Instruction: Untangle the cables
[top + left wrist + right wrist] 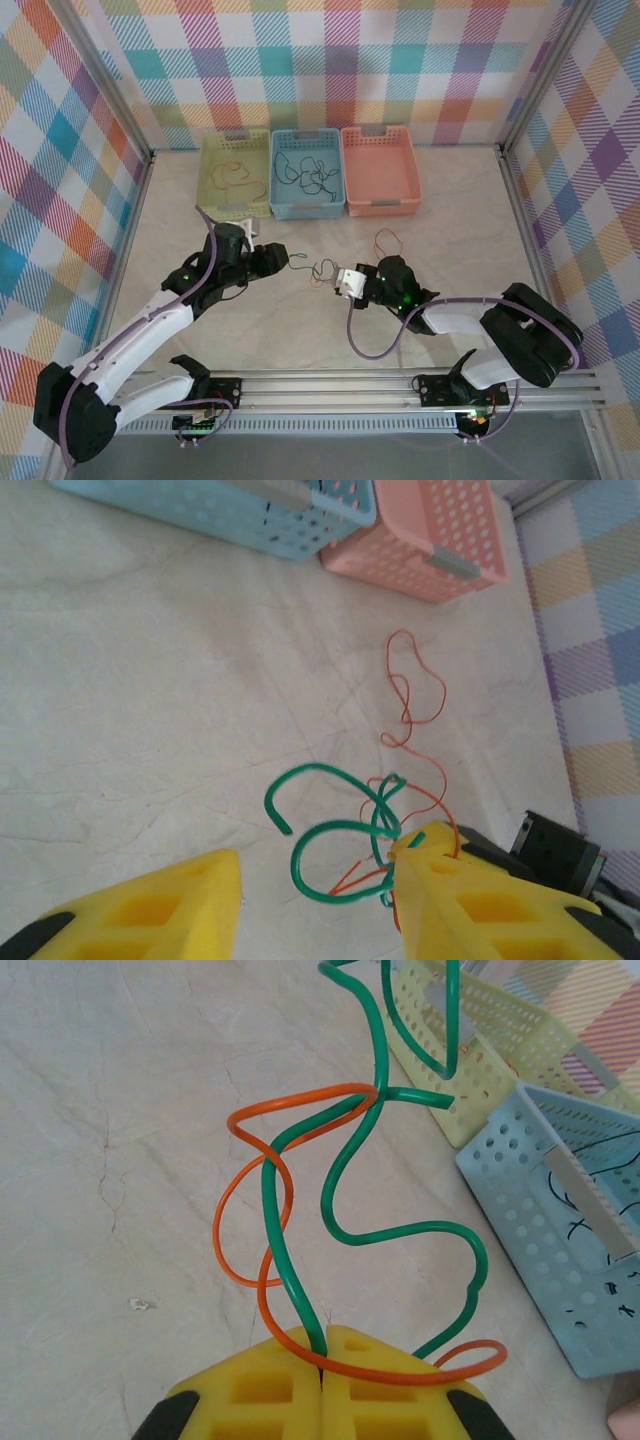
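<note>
— Two arms, so start at the left: how do the left jaws stand?
— Spread. In the left wrist view the yellow fingers (150, 910) stand well apart. The green cable (330, 852) curls in loops in the air between them, close by the one on the right of that view. Whether it touches that finger I cannot tell; nothing is pinched.
— And the left arm (150, 325) itself?
— It rises from its base at the near edge, slants up and right, and bends at the wrist so the jaws face right, toward the tangle.
— Which way does the tangle run?
— From above, left to right, a short stretch of green reaching from one pair of jaws to the other. The orange cable (388, 241) is tangled with it there, then trails off in a loop up and right, lying near the pink bin (381, 172).
— And the right jaws?
— Pressed together, pinching the green cable right at the seam of the fingers (390, 1400); the orange one crosses just over those tips. From there green climbs away in S-bends toward the yellow bin (470, 1070).
— And the right arm (470, 320), its pose?
— It lies low, forearm stretched leftward from its base, jaws pointing left at the other pair.
</note>
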### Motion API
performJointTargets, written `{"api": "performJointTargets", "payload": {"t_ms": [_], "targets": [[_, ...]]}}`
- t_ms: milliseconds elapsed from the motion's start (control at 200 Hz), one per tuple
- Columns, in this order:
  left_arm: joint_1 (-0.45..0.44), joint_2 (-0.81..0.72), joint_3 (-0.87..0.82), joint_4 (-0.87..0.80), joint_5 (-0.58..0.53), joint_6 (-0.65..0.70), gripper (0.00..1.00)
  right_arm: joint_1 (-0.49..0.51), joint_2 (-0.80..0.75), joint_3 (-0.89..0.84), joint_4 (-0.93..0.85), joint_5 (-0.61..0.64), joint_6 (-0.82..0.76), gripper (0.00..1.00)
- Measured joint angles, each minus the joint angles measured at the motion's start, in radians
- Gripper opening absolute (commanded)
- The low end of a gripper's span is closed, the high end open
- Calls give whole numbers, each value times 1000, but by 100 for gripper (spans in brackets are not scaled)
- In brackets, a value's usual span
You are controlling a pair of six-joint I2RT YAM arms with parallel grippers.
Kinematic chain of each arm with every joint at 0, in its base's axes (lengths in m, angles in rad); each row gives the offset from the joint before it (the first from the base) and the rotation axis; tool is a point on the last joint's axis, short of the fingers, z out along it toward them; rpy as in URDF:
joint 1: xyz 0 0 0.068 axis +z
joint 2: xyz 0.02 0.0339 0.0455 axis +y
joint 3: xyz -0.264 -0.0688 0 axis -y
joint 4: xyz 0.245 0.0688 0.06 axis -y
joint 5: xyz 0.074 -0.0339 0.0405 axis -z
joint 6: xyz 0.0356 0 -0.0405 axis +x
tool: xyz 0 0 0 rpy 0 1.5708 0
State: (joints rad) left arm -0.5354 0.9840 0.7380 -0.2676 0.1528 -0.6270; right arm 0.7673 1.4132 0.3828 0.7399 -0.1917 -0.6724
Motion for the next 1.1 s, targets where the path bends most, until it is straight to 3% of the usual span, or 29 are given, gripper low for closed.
{"api": "performJointTargets", "payload": {"t_ms": [170, 485, 805, 1100], "targets": [[0, -78, -20, 12, -22, -16, 59, 0, -3, -15, 49, -27, -3, 0], [0, -63, -20, -15, -34, 5, 55, -3, -54, -24, 53, -71, 34, 0], [0, -200, -70, 51, -73, 100, 58, -147, -159, 22, -37, -231, 316, 0], [0, -158, -208, 322, 26, 176, 58, -191, -188, 93, -163, -376, 571, 0]]}}
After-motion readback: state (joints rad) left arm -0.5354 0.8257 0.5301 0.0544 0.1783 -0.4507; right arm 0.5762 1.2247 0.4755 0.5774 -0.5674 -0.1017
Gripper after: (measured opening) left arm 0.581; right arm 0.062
